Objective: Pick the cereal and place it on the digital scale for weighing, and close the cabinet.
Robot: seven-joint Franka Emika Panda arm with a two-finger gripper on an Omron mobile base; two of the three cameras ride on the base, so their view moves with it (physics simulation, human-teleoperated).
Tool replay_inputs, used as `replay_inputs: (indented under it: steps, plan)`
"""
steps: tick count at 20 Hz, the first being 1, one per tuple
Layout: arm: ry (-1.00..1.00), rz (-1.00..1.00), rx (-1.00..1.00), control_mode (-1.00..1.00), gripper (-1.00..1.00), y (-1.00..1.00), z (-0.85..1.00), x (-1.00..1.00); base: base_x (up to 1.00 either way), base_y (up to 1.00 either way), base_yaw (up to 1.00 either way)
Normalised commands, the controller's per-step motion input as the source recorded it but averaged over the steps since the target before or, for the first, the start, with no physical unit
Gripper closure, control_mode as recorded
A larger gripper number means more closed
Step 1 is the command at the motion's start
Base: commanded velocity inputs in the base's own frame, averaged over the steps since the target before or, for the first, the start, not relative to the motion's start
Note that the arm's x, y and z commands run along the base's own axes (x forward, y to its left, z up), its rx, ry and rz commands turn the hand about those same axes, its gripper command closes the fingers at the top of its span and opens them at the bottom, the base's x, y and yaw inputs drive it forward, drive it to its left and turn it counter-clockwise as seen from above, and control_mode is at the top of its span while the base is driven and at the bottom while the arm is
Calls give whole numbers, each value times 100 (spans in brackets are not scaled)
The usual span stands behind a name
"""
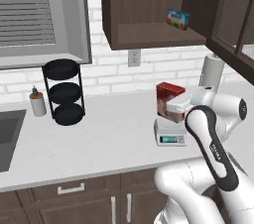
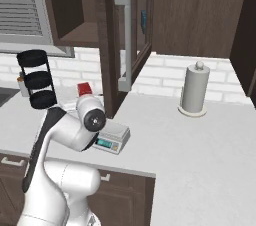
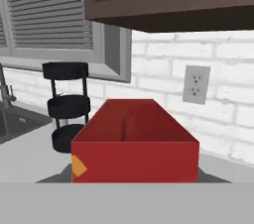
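Observation:
The red cereal box (image 1: 168,94) is held in the air, not yet on the small white-grey digital scale (image 1: 170,136), whose blue-green display faces the counter's front. My gripper (image 1: 176,106) holds the box between its fingers. In the hand view the cereal (image 3: 135,151) sits very close at bottom centre and the dark fingers show on both sides of it. From the right, the cereal (image 2: 85,89) peeks out behind the arm and the scale (image 2: 112,137) sits beside it. The dark wall cabinet (image 1: 149,34) is open, its glass door (image 2: 112,45) swung out over the counter with a long metal handle (image 2: 125,40).
A small blue-and-green box (image 1: 178,19) lies on the cabinet shelf. A black three-tier rack (image 1: 64,91) and a soap bottle (image 1: 36,102) stand to the left, near the sink (image 1: 7,134). A paper towel roll (image 1: 212,71) stands at the back right. Drawer cabinets run below the counter.

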Motion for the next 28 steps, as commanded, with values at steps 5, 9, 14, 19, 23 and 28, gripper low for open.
replay_inputs:
  steps: [5,9,14,19,23,28]
  plan:
    - [-4,12,0,-100,100,-6,-44,33,0,0,0]
    - [0,10,0,-100,100,-24,-39,29,0,0,0]
    - [1,5,0,-100,100,-29,-27,24,0,0,0]
    - [0,6,0,-100,100,-30,-23,2,0,0,0]
    - [-1,7,0,-100,100,-28,-25,0,0,0,0]
    - [-3,6,0,-100,100,-19,-25,0,0,0,0]
